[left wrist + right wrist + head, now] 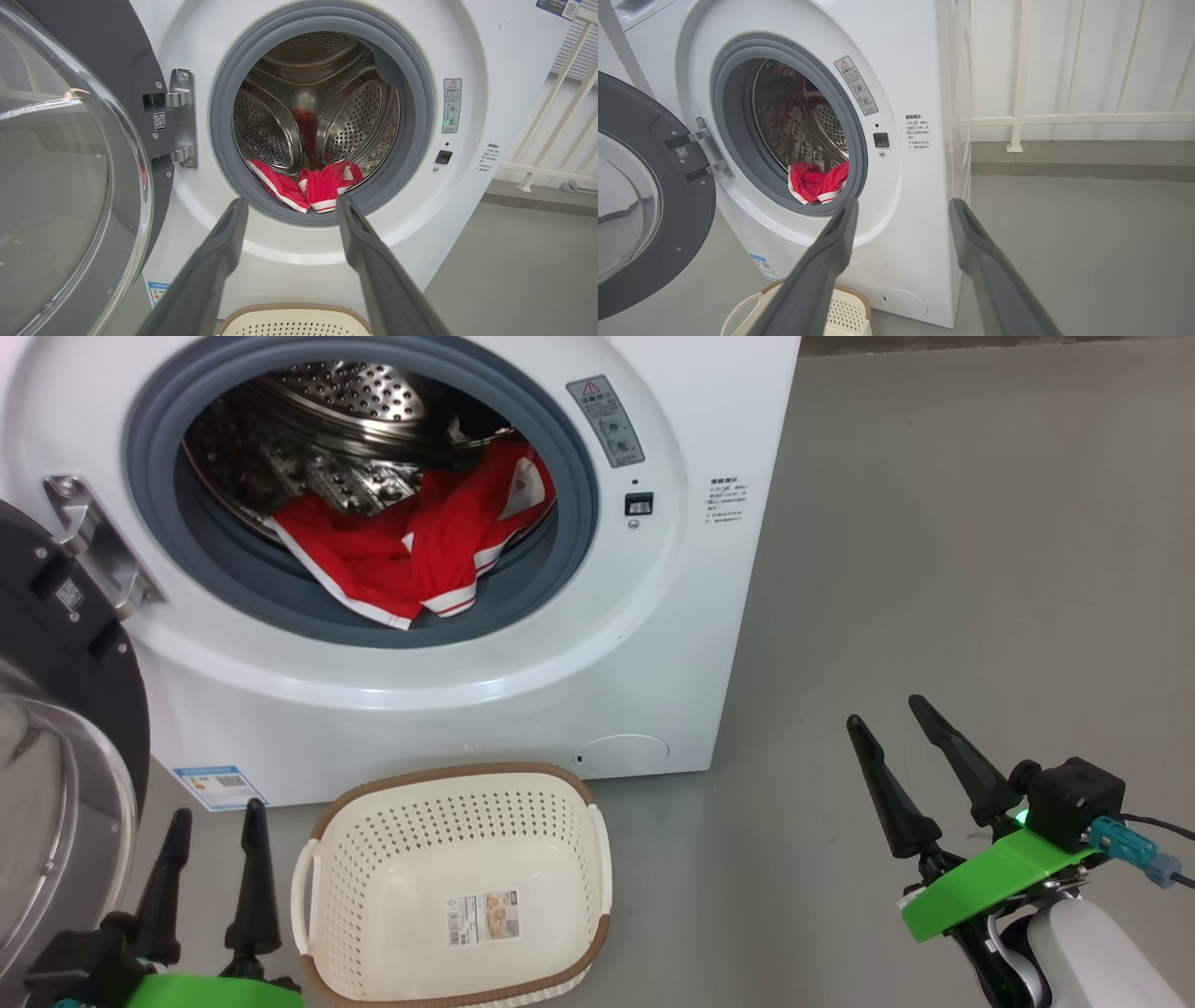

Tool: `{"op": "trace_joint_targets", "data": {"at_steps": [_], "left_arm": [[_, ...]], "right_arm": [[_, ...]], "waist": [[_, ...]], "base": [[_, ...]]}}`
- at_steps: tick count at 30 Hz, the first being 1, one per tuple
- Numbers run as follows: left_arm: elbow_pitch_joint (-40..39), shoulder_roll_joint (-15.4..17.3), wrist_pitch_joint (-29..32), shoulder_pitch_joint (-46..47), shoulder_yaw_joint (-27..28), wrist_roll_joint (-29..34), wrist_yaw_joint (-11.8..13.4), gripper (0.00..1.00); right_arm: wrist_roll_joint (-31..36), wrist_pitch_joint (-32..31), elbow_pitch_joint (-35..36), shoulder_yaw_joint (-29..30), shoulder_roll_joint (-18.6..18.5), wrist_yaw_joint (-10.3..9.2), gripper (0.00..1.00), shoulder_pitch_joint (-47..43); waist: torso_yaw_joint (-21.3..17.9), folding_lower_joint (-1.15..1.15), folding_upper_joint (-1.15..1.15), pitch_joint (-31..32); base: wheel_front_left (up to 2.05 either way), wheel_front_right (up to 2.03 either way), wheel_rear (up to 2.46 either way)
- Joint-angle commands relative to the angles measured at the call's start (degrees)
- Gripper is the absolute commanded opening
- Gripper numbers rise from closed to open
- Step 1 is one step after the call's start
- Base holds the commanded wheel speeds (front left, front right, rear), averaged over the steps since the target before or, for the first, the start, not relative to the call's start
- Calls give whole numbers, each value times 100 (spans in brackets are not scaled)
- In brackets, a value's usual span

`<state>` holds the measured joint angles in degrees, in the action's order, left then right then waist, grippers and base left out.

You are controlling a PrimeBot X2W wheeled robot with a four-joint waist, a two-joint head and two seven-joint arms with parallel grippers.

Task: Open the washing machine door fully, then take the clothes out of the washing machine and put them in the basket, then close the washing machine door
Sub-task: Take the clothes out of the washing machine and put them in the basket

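Left gripper point(290, 203): spread, empty; clothes point(322, 186) straight ahead of it, draped over the drum lip.
Right gripper point(887, 711): spread, empty, well right of the washer point(560, 644).
Door point(65, 644): open, just left of your left gripper; a careless swing could clip it.
Seal point(224, 583): fabric may snag as you pull.
Basket point(448, 773): just right of your left gripper; a sloppy drop could miss.

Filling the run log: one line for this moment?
washing machine door open | clothes in drum | basket empty | left gripper jaws open, empty | right gripper jaws open, empty

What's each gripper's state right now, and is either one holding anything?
Left gripper: open, holding nothing.
Right gripper: open, holding nothing.
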<state>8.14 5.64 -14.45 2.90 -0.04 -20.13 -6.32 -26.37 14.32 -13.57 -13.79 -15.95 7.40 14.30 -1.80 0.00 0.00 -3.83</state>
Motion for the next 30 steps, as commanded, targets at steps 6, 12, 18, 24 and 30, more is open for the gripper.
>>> {"op": "trace_joint_targets", "data": {"at_steps": [6, 12, 18, 24, 30], "left_arm": [[-133, 86, -55, 181, 267, 104, -48, 100], [-136, 68, -55, 200, 300, 133, -63, 100], [-137, 60, -55, 216, 320, 145, -75, 100], [-140, 54, -55, 222, 332, 158, -83, 100], [-142, 51, -55, 230, 347, 166, -91, 100]], "right_arm": [[73, 68, 152, -58, -40, 9, 100, 83], [83, 68, 153, -57, -23, 9, 100, 90], [88, 68, 159, -54, -19, 9, 100, 102], [99, 68, 160, -48, -13, 9, 100, 112], [99, 68, 153, -49, -5, 9, 100, 114]], "waist": [[28, 0, 0, -43], [41, 0, 0, -68], [44, 0, 0, -90], [39, 0, 0, -101], [35, 0, 0, -106]], "base": [[0, 0, 0], [0, 0, 0], [0, 0, 0], [23, -24, 1], [67, -68, 0]]}}
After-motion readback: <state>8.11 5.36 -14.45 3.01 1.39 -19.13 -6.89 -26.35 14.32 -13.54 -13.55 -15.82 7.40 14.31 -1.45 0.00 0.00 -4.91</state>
